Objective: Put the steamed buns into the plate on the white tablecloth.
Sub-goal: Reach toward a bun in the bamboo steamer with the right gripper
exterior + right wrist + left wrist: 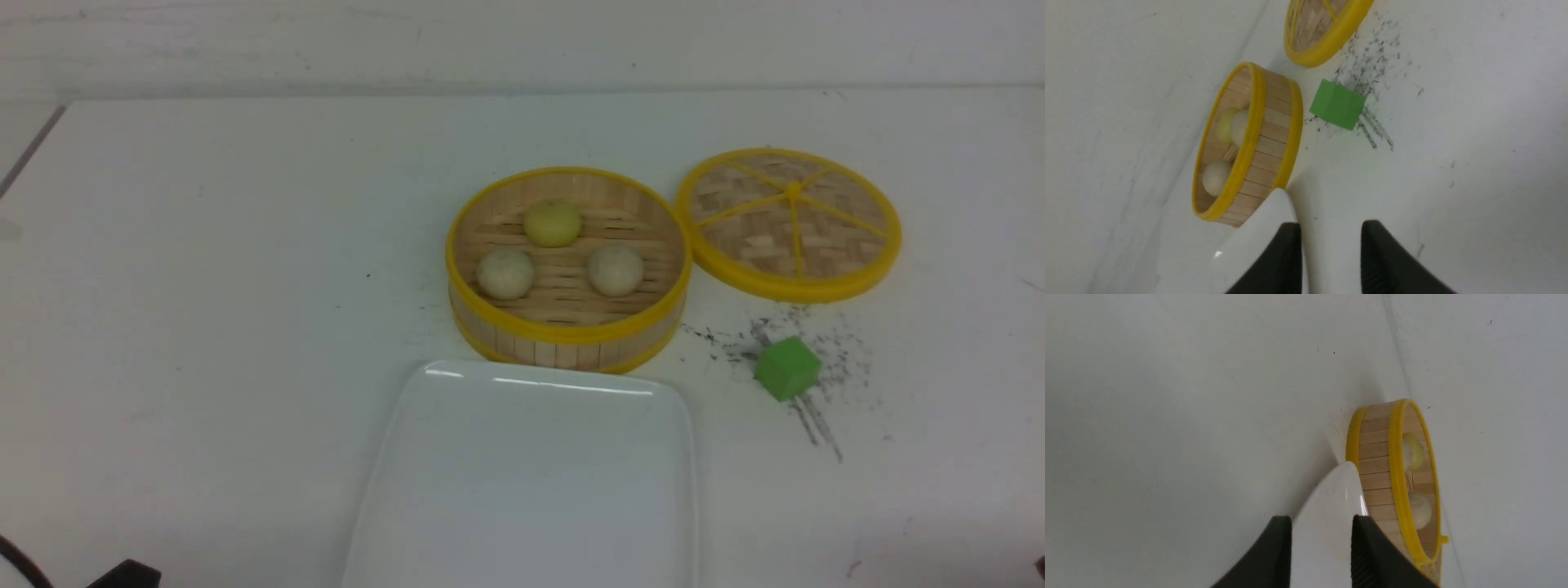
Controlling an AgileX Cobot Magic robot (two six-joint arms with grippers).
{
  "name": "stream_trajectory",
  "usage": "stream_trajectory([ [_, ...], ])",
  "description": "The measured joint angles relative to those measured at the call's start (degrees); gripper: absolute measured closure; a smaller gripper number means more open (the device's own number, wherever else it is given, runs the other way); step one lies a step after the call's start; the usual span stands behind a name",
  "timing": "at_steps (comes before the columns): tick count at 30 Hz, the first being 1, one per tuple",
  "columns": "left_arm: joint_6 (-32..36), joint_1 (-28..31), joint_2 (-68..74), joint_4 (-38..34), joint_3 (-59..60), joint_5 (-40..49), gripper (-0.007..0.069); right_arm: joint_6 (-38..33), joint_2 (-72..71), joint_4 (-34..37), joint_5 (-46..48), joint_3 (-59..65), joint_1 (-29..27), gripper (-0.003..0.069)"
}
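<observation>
Left claw [1321, 522] gaping, empty; plate [531, 490] far edge facing steamer [563, 347].

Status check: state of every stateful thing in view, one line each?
steamer basket: open, lid off
lid: off, lying flat beside the steamer basket
steamed buns: all three in the steamer basket
plate: empty
green cube: loose on the white tablecloth
left gripper: open, empty
right gripper: open, empty

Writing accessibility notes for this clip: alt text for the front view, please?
Three buns, two off-white and one pale yellow, sit in an open round steamer basket on a white tablecloth. A bare white plate lies just in front, nearer the camera; the basket's lid lies flat to its right, a green cube near it.
</observation>
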Motion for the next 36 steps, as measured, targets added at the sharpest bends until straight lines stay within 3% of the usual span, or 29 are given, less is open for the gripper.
stream_trajectory([
  [5,0.73,0.00,0.00,-0.53,-0.72,-2.60,0.0409,-7.71,0.69,-0.24,-8.08,-5.41,0.00,0.0558],
  [7,4.33,0.00,0.00,-0.47,-4.80,-1.25,0.0455,-15.64,4.48,-2.57,-9.12,-12.47,0.00,0.0652],
  [9,8.55,0.00,0.32,0.28,-10.00,0.70,0.0513,-22.90,10.49,-5.40,-5.71,-19.47,0.00,0.0671],
  [11,10.51,0.00,1.95,1.20,-12.66,2.94,0.0560,-25.71,13.83,-6.99,-2.73,-22.44,0.00,0.0670],
  [15,14.76,0.00,13.46,4.50,-19.28,17.49,0.0622,-30.28,32.28,-10.92,17.45,-31.58,0.00,0.0657],
  [18,16.65,0.00,19.60,5.18,-21.12,23.77,0.0622,-31.76,41.13,-7.93,25.08,-32.73,0.00,0.0655],
  [19,18.90,0.00,24.56,5.38,-22.83,27.26,0.0622,-36.18,47.52,-4.11,27.72,-32.81,0.58,0.0653],
  [22,22.50,0.00,29.10,5.38,-25.03,29.90,0.0622,-42.60,52.96,1.98,27.91,-33.23,1.93,0.0645],
  [25,27.71,0.00,35.52,5.28,-29.37,32.26,0.0621,-55.20,63.25,11.52,26.94,-37.78,6.58,0.0600],
  [27,28.96,0.00,37.55,5.21,-31.03,32.41,0.0615,-57.83,67.05,13.33,26.62,-41.25,9.10,0.0571],
  [31,30.16,0.00,40.89,5.21,-33.06,32.41,0.0596,-59.30,76.81,12.60,25.86,-50.47,14.11,0.0506],
  [36,30.45,0.00,43.54,5.35,-33.14,32.43,0.0552,-52.28,91.78,1.26,25.36,-68.76,18.59,0.0393],
])
